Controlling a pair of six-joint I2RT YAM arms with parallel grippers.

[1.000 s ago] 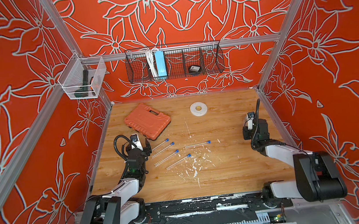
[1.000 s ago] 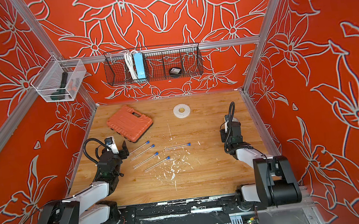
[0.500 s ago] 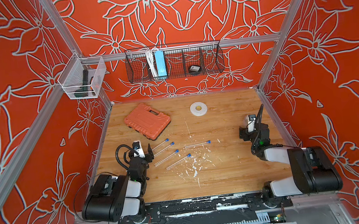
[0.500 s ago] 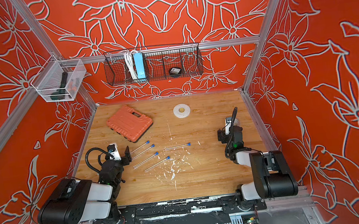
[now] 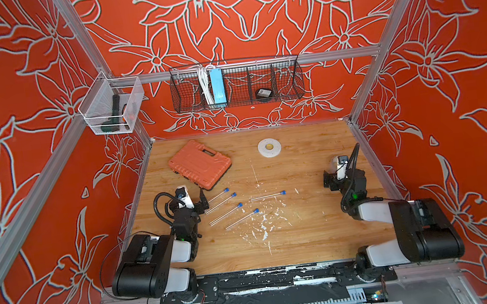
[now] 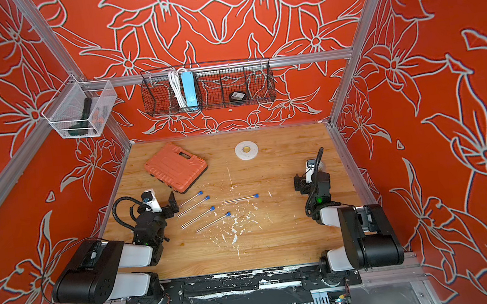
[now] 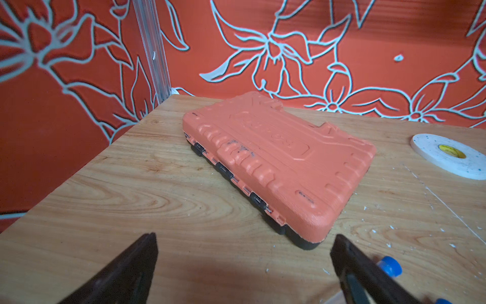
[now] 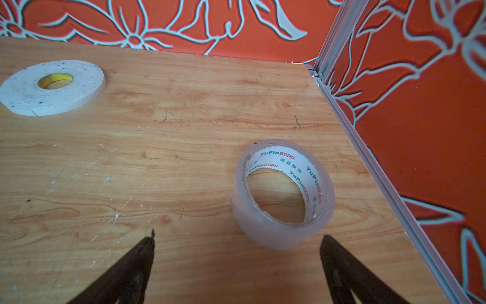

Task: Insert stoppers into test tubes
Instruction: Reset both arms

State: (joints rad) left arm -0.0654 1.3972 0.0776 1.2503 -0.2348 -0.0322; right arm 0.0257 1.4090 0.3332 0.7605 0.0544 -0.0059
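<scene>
Several clear test tubes lie loose on the wood left of centre, four of them (image 5: pixel 226 215) in a slanted group and one (image 5: pixel 267 196) lying apart to the right. Each shows a blue stopper (image 5: pixel 240 205) at its far end. My left gripper (image 5: pixel 190 201) stands open just left of the tubes, low over the table. In the left wrist view the left gripper (image 7: pixel 243 252) has bare wood between its fingers, and a stopper (image 7: pixel 391 265) peeks from behind one finger. My right gripper (image 5: pixel 339 179) is open near the right wall, far from the tubes; the right wrist view shows the right gripper (image 8: pixel 236 250) holding nothing.
An orange tool case (image 5: pixel 200 164) lies just beyond the left gripper. A white tape roll (image 5: pixel 269 147) sits at the back centre. A clear tape roll (image 8: pixel 282 194) stands right in front of the right gripper. White flecks mark the wood. A wire basket hangs on the back wall.
Both arms have shifted at the elbows, with the grippers staying roughly in place. The right gripper's jaws have spread apart. The tubes have not moved.
</scene>
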